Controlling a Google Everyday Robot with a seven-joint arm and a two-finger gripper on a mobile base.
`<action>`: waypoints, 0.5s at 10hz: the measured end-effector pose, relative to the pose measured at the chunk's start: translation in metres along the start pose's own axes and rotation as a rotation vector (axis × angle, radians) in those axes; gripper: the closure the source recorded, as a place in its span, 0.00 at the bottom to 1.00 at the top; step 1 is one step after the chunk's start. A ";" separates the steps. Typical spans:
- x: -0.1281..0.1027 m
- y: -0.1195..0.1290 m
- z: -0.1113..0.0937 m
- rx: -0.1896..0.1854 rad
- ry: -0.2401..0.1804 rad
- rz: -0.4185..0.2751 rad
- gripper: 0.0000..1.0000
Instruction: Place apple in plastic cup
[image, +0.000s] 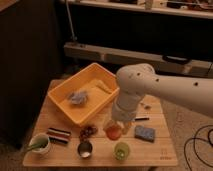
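**Claw over the apple, cup one short hop away**

The claw (115, 127) hangs straight down from the bulky white arm (150, 87) at the middle of the pale wooden tabletop (161, 148), right on top of the small round orange-red apple (114, 133). The claw is shut. The apple looks to be held well above the wood.

The low light-green translucent plastic cup (121, 150) stands near the apple at about five o'clock, close to the front edge.

The apple looks about as wide as the cup, so the drop leaves little margin. A good move would keep hold of the fruit, stay clear of the rim, travel toward five o'clock, centre over the mouth and let go low. A light cup could tip if nudged sideways.

Neighbours to avoid: the shiny metal cup (85, 148) at eight o'clock, the dark bunch of grapes (88, 131) at nine, the blue sponge (145, 133) at three
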 end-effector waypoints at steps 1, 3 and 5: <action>0.006 -0.010 0.015 -0.008 0.006 0.020 1.00; 0.024 -0.030 0.054 -0.037 0.027 0.067 1.00; 0.037 -0.042 0.074 -0.058 0.037 0.106 1.00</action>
